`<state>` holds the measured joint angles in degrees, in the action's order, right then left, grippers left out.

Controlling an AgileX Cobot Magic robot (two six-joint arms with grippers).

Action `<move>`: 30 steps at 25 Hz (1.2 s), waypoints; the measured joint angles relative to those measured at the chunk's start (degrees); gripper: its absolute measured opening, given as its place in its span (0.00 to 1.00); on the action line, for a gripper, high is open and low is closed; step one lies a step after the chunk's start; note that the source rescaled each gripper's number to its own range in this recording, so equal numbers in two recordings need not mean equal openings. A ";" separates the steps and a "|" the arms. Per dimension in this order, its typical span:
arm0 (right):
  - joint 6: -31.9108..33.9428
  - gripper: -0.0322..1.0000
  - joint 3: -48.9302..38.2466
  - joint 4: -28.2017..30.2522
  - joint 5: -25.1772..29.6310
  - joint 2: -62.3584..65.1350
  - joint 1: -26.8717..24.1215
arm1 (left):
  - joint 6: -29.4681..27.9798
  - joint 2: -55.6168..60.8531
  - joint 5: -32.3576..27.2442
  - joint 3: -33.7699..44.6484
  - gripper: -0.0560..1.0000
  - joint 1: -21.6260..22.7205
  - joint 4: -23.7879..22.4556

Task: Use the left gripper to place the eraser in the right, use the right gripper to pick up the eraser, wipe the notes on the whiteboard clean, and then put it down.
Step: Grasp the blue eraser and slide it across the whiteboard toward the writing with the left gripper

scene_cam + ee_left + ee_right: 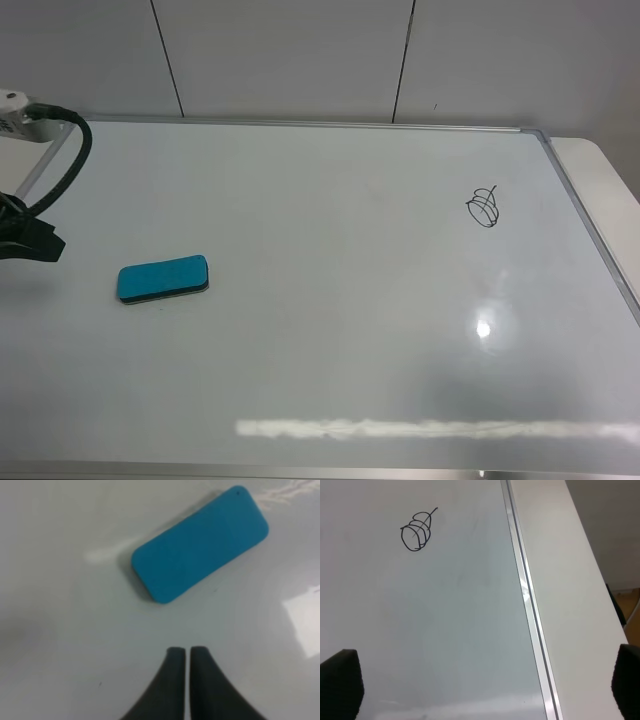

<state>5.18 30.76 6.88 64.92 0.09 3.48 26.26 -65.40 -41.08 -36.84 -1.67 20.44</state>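
The teal-blue eraser [163, 279] lies flat on the left part of the whiteboard [330, 250]. In the left wrist view the eraser [200, 543] lies just ahead of my left gripper [187, 653]. That gripper's two black fingers are pressed together, empty and not touching the eraser. In the exterior high view the left gripper [38, 243] sits at the far left edge, left of the eraser. The notes [483, 206], a small black scribble, are on the board's right part and also show in the right wrist view [418, 532]. My right gripper [482, 690] is open and empty over the board's right edge.
The whiteboard's silver frame [530, 605] runs along the right side, with a white table surface [570, 580] beyond it. A white wall [300, 55] stands behind the board. The left arm's black cable [70, 165] loops at the far left.
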 joint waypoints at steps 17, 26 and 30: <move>0.00 1.00 0.00 0.00 0.00 0.00 0.00 | 1.85 -23.54 20.50 0.00 0.05 -10.02 2.58; 0.00 1.00 0.00 0.00 0.00 0.00 0.00 | 2.08 -28.47 26.61 -0.06 0.05 -10.09 2.52; 0.00 1.00 0.00 0.00 0.00 0.00 0.00 | 2.27 -29.80 27.72 -0.06 0.05 -10.09 2.52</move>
<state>5.18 30.76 6.88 64.92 0.09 3.48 28.53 -95.21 -13.36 -36.91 -11.75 22.96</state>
